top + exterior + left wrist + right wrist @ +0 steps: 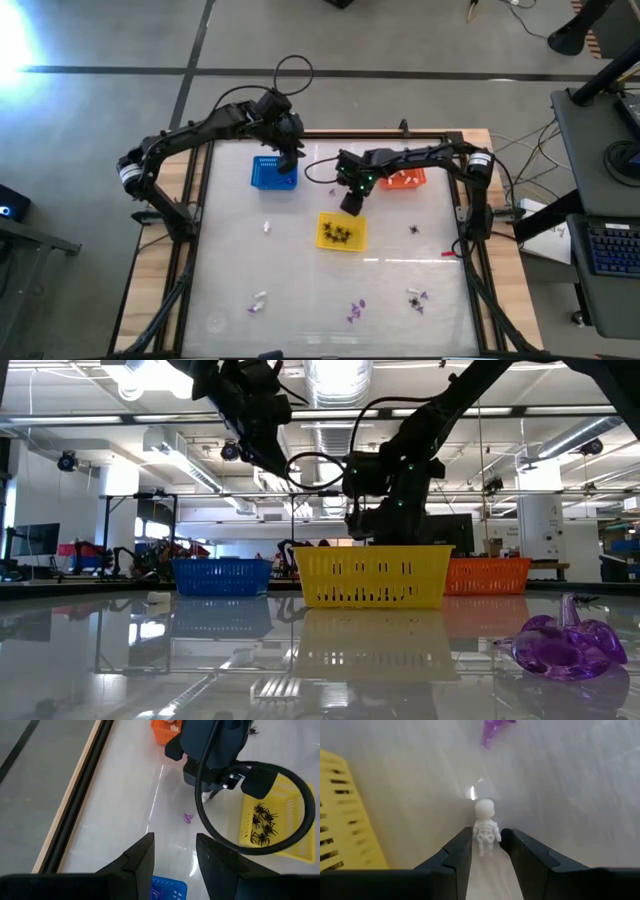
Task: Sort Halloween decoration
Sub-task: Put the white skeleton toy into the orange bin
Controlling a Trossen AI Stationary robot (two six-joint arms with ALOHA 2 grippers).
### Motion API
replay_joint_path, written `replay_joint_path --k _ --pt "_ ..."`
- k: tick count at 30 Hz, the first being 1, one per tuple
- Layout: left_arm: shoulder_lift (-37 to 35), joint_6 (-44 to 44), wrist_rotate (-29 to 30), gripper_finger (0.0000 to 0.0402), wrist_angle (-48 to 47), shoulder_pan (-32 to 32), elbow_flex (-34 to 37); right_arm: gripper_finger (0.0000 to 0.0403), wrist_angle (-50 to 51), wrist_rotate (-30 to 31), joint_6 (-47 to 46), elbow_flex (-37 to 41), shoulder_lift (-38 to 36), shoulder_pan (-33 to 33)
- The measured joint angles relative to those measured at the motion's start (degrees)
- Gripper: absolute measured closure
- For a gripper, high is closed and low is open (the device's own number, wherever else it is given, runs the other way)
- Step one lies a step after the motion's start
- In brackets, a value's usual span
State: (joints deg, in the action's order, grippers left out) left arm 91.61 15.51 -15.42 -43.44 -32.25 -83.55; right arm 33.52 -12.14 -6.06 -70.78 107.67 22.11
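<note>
The table top [300, 260] is glossy white and smooth, mirroring the ceiling lights; its edge [160, 260] is pale bare wood with a black metal frame. The 3 baskets, blue [272, 172], yellow [341, 231] and orange [405, 179], look like slotted moulded plastic. A white skeleton [485, 826] is matt plastic. A purple trinket [561, 645] is translucent and shiny. The right gripper's fingers [457, 855] are matt black.

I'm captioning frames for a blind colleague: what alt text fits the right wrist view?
A small white skeleton figure sits between the right gripper's two dark fingers above a pale table. A yellow basket stands at one side, and a purple trinket lies farther off.
</note>
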Motion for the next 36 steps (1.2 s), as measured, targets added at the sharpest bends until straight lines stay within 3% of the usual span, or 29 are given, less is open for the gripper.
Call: replay_joint_path --k 10,25,32,36 --pt "0.0 0.0 -0.1 0.0274 -1.4 0.0 0.0 0.0385 0.9 -0.3 -3.4 -0.4 0.6 0.3" --pt "0.0 0.0 -0.1 0.0274 -1.5 0.0 0.0 0.0391 17.5 0.8 1.6 -13.9 0.2 0.3" --pt "0.0 0.0 -0.1 0.0274 -1.8 0.0 0.0 0.0391 28.1 13.2 5.7 -15.5 -3.7 0.6" --pt "0.0 0.4 -0.1 0.0274 -2.0 0.0 0.0 0.0391 32.4 15.4 5.8 -15.0 -7.5 2.3"
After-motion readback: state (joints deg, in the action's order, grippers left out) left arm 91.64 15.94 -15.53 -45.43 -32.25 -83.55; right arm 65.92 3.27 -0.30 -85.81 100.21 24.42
